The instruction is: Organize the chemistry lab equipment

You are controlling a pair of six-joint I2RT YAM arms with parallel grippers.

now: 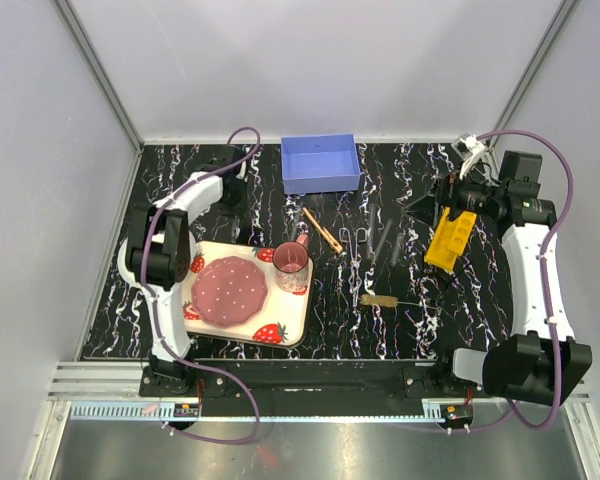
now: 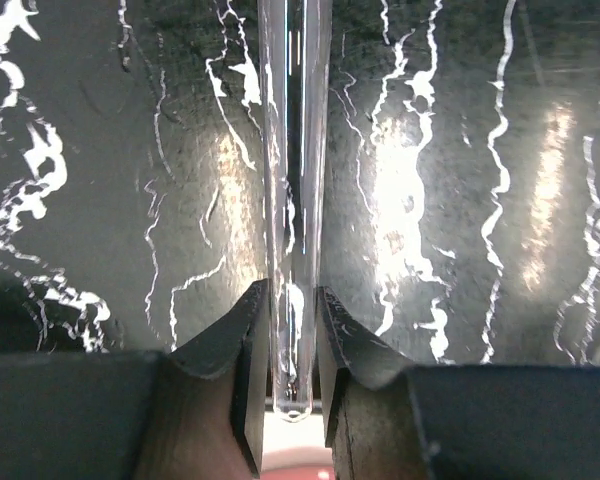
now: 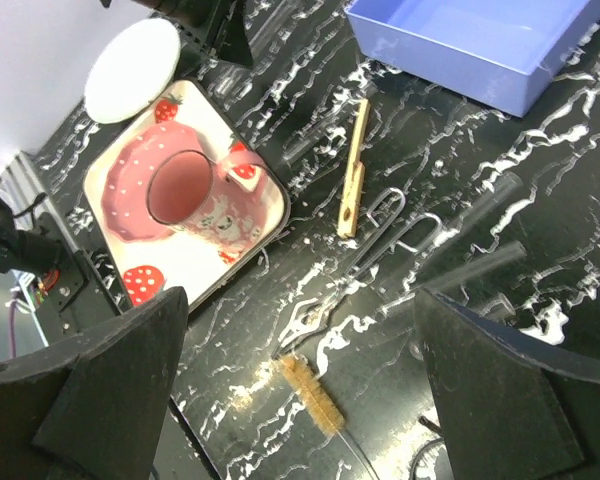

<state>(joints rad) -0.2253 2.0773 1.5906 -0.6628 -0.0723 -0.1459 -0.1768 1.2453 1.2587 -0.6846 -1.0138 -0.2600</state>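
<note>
Tube of smooth clear glass is sitting pinched in my left gripper, round end toward the wrist so it cannot roll. My right gripper is hanging wide open and empty above the bristly brush, wooden clamp and metal forceps, near the yellow rack.

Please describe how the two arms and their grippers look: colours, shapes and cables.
The left arm and the right arm both have white links with bulky black joints, and a purple cable loops along each. The left gripper has dark fingers with tapering, blunt tips. The right gripper has broad, matte black, wedge-shaped fingers.
</note>
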